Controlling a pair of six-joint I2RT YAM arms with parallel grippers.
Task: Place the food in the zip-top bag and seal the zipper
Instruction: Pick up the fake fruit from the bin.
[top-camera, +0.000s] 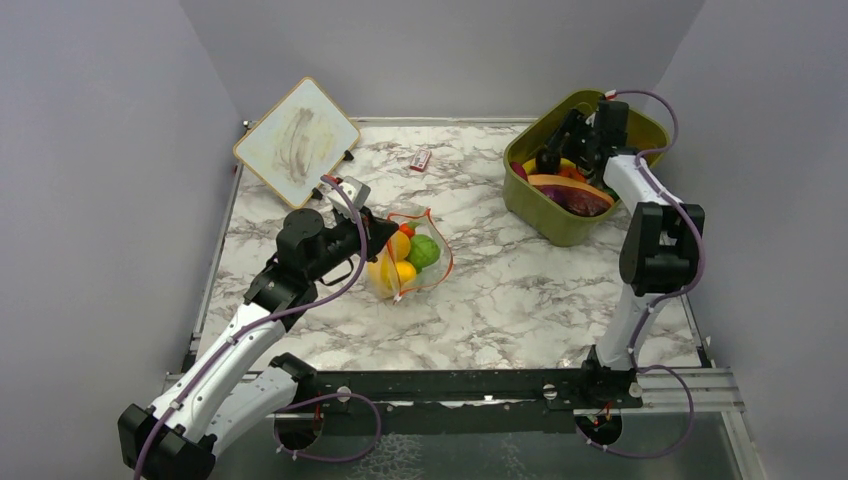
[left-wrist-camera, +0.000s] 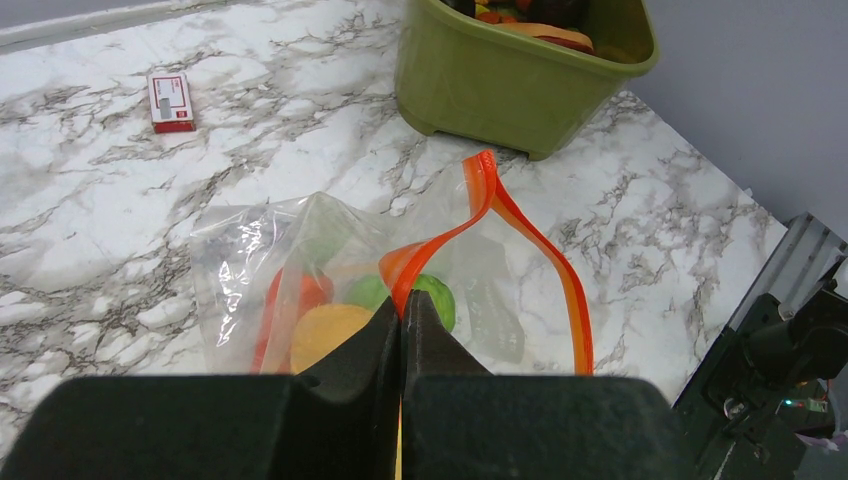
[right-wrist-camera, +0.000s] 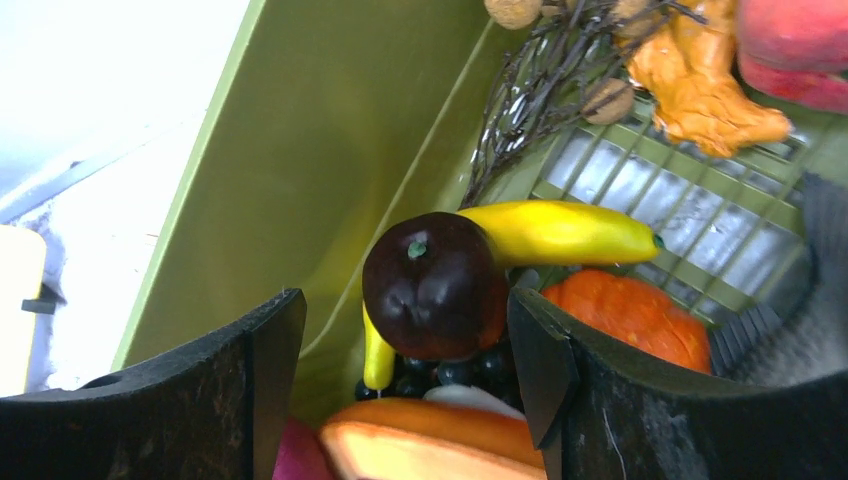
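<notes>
**At mid-desk, left hand (left-wrist-camera: 402, 318) pinches zipper (left-wrist-camera: 525, 235); right hand (right-wrist-camera: 400, 330) hangs spread inside tub (right-wrist-camera: 300, 130)**

Near the middle of the marble desk (top-camera: 520, 290), the left hand's fingers are pressed together on the orange-red zipper. They hold one end of the strip raised above the zip-top bag (left-wrist-camera: 250, 250), whose mouth stands open. Yellow, green and orange toy food (top-camera: 405, 262) lies inside the bag, just beyond the fingertips. Well apart, at the far right corner, the right hand's fingers stand spread either side of a dark purple fruit (right-wrist-camera: 432, 285), which rests against a yellow banana (right-wrist-camera: 560, 232) in the olive-green tub. Whether they touch it cannot be told. A red-white packet (top-camera: 420, 159) lies on the far desk, and a smeared white board (top-camera: 296, 142) leans at far left.
</notes>
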